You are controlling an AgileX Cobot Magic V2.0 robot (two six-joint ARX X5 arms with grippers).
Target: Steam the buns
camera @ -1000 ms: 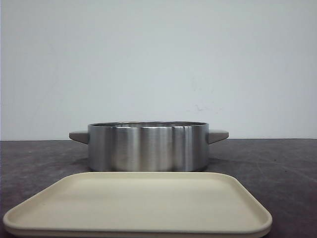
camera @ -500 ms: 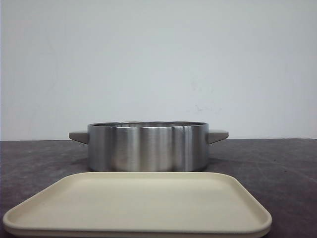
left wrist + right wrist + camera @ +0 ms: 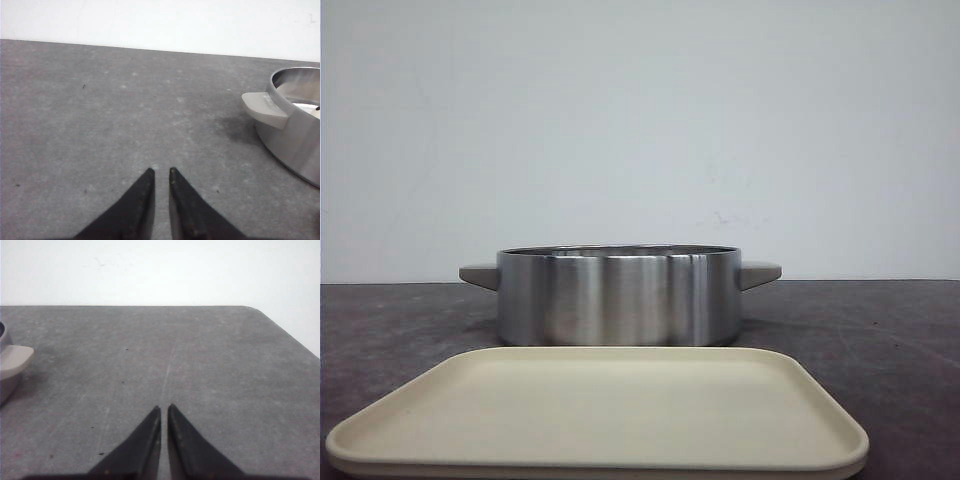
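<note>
Where the front view looks over the dark worktop [image 3: 900, 340], a cream tray [image 3: 600, 415] lies nearest, bare on top, and a steel pot [image 3: 620, 295] with two grey handles stands just behind it; no buns or claws show here. In the left wrist view, the left claw [image 3: 161, 172] hangs nearly closed and holds nothing, the pot [image 3: 295, 130] well off to its side, a sliver of something pale inside. The right wrist view shows the right claw [image 3: 164, 408] likewise almost closed and empty, one pot handle [image 3: 14, 360] at the edge.
</note>
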